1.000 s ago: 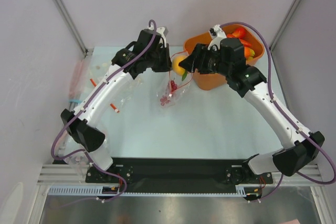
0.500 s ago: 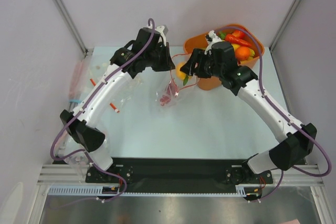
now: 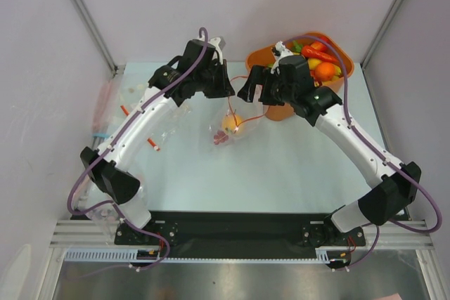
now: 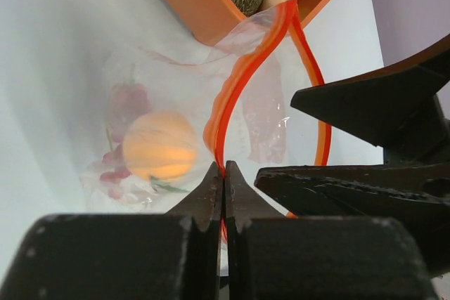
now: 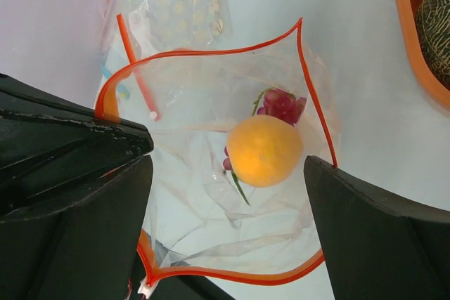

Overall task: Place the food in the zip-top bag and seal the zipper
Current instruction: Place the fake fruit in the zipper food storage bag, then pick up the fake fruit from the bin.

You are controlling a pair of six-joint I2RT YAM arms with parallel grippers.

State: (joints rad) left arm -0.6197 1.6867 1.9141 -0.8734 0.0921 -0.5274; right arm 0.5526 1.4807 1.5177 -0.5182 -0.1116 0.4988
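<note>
The zip-top bag (image 3: 235, 126) hangs open between the two grippers, its bottom above the table. My left gripper (image 3: 222, 91) is shut on the red-orange zipper (image 4: 238, 86) and holds that edge up. In the left wrist view its tips (image 4: 223, 168) pinch the strip. An orange (image 5: 264, 150) and purple grapes (image 5: 283, 103) lie inside the bag. They also show in the top view, the orange (image 3: 230, 121) above the grapes (image 3: 219, 138). My right gripper (image 5: 228, 161) is open and empty above the bag's mouth, beside the left one (image 3: 251, 92).
The orange tub (image 3: 273, 111) stands at the back right, just behind the bag, with several toy fruits and vegetables (image 3: 320, 61) in it. Its rim shows in the right wrist view (image 5: 411, 40). Other clear bags (image 3: 105, 107) and a loose red strip (image 3: 153, 145) lie at the left.
My right gripper, shut on the orange over the bag's mouth, has opened. The orange has dropped into the bag beside the grapes. The left gripper has kept its hold.
</note>
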